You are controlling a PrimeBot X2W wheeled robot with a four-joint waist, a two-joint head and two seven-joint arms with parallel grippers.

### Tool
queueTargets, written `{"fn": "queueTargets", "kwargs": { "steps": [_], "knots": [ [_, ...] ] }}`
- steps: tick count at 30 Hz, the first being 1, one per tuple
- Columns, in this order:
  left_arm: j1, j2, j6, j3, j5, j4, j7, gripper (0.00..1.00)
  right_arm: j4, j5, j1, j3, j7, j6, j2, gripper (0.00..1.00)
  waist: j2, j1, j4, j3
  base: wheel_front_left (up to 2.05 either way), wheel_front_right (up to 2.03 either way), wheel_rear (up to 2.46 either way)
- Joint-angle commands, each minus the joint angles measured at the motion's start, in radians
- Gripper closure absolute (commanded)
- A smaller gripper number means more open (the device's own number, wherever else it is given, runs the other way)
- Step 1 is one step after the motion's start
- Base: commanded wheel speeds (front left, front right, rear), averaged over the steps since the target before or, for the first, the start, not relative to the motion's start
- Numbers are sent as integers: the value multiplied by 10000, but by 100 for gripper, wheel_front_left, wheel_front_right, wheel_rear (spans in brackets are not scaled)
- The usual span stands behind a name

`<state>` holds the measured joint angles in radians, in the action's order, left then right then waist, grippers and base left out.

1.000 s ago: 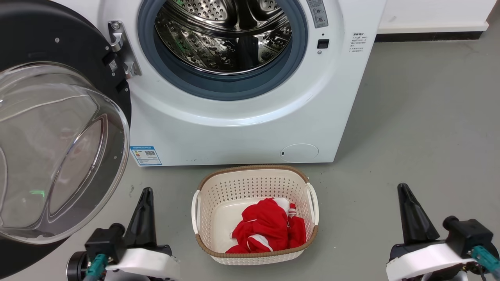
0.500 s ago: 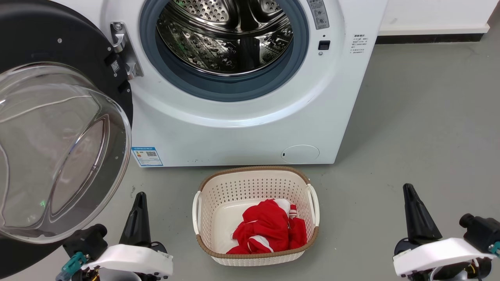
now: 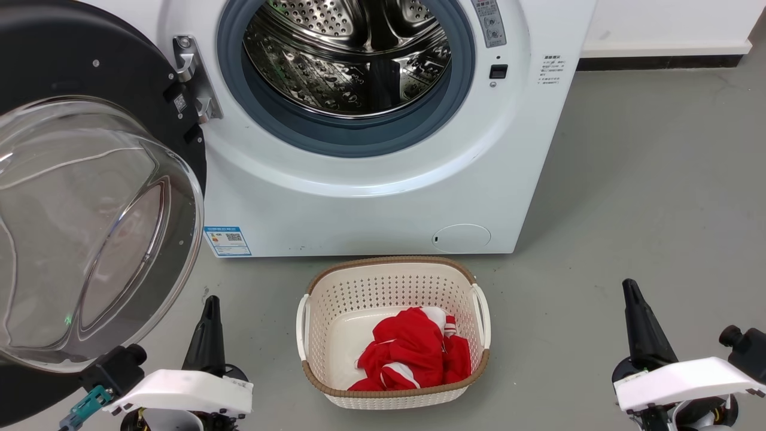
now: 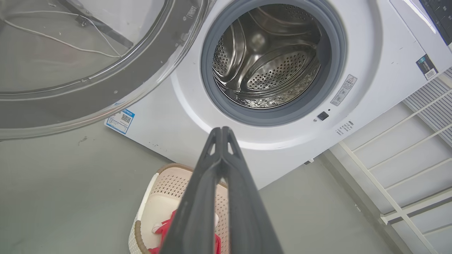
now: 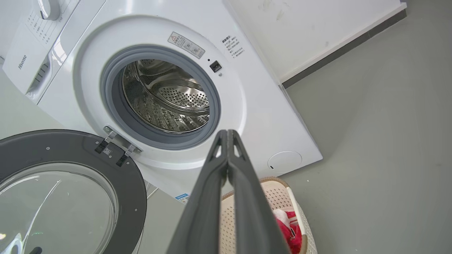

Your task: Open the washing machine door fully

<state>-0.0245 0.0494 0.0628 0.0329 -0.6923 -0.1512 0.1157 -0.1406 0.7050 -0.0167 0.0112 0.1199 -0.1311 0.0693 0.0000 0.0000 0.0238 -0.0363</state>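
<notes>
The washing machine (image 3: 359,197) (image 4: 370,70) (image 5: 257,106) stands straight ahead, its steel drum exposed. Its washing machine door (image 3: 90,78) (image 4: 88,88) (image 5: 70,151) is swung wide to the left on its hinge, black rim and clear glass bowl facing me. My left gripper (image 3: 209,306) (image 4: 221,131) sits low at the left, shut and empty, just right of the door's lower rim and apart from it. At the lower right my right gripper (image 3: 629,288) (image 5: 227,134) is also shut with nothing in it, well clear of the machine.
A cream perforated laundry basket (image 3: 392,272) (image 4: 162,180) (image 5: 282,190) holding a red and white garment (image 3: 413,353) stands on the grey floor in front of the machine, between my grippers. Bare floor (image 3: 646,179) stretches to the right, up to a white wall with a dark skirting (image 3: 658,60).
Both grippers have stayed near the bottom edge of the head view. The picture as a whole has shifted slightly right and down. The door stands where it was.
</notes>
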Motion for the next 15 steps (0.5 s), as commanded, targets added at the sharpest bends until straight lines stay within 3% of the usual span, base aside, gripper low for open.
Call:
{"fn": "queueTargets", "kwargs": {
  "steps": [1,15],
  "knots": [
    [-258,13,63,40,-321,78,-69,100,48,334,-250,27,-64,2,91,100,0,0,-3,4,0,0,0],
    [-399,14,202,215,-2215,-140,-542,100,-168,2310,-392,117,-450,2,127,100,0,0,-39,54,0,0,0]
  ]
}}
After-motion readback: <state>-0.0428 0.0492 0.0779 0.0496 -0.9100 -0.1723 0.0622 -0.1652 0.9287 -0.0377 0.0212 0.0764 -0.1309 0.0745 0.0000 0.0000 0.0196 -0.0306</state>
